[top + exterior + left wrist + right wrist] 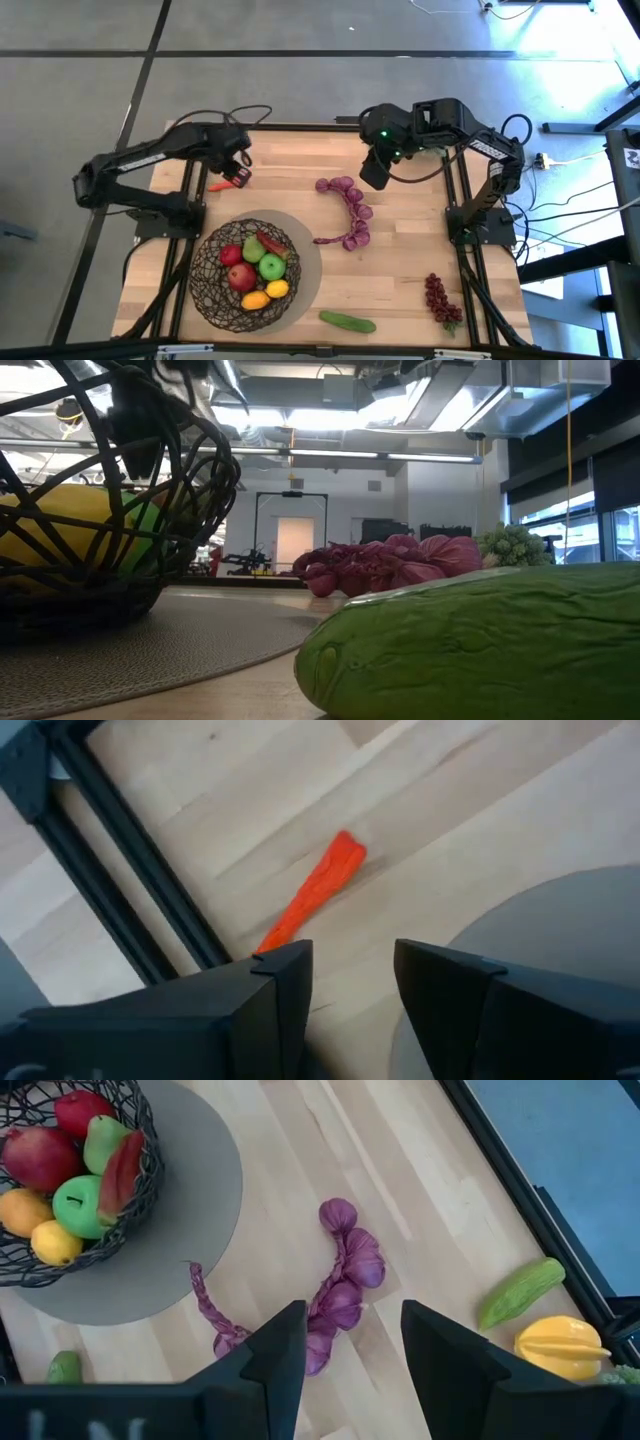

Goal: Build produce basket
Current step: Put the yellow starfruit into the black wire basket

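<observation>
The left gripper (350,990) hangs released, jaws apart, just above the red chili (315,890) near the desk's (420,270) far left edge; the right gripper (350,1350), likewise unclenched, hovers over the purple braid (340,1290) mid-desk.

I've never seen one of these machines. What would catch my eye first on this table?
Probably the dark wire basket on its round grey mat near the table's front, heaped with bright fruit: red and green apples, yellow and orange pieces. Next, the long purple braided bunch curving across the middle of the table, with the right claw open above it. The left claw hangs open over a small red chili.
</observation>
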Action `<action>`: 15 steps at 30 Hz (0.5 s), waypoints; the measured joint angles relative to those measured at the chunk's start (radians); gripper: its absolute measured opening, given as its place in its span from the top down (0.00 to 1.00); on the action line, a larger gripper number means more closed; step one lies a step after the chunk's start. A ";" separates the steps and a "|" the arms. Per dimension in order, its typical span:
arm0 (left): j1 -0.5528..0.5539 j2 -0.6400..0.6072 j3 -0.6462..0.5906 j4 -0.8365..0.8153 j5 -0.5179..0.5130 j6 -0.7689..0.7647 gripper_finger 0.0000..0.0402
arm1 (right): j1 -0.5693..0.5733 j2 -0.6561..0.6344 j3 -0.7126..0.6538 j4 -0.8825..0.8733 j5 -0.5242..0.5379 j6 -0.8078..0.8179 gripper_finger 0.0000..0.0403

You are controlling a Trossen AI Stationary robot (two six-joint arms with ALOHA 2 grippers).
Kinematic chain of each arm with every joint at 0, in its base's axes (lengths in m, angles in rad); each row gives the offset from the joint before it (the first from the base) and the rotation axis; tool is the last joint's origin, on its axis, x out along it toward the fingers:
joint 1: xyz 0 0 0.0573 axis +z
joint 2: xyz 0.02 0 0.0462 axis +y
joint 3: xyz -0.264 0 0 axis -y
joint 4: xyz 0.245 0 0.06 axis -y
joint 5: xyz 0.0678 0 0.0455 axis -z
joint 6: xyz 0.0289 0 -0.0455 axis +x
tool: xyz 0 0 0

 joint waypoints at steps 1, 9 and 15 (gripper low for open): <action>0.023 0.024 0.000 0.002 0.011 0.039 0.67 | 0.000 0.000 0.000 0.000 0.000 -0.002 0.61; 0.170 0.226 -0.001 0.027 0.117 0.331 0.67 | 0.000 0.000 0.000 0.000 -0.053 -0.049 0.61; 0.210 0.357 -0.001 0.049 0.169 0.527 0.67 | 0.000 0.000 0.000 0.000 -0.053 -0.050 0.61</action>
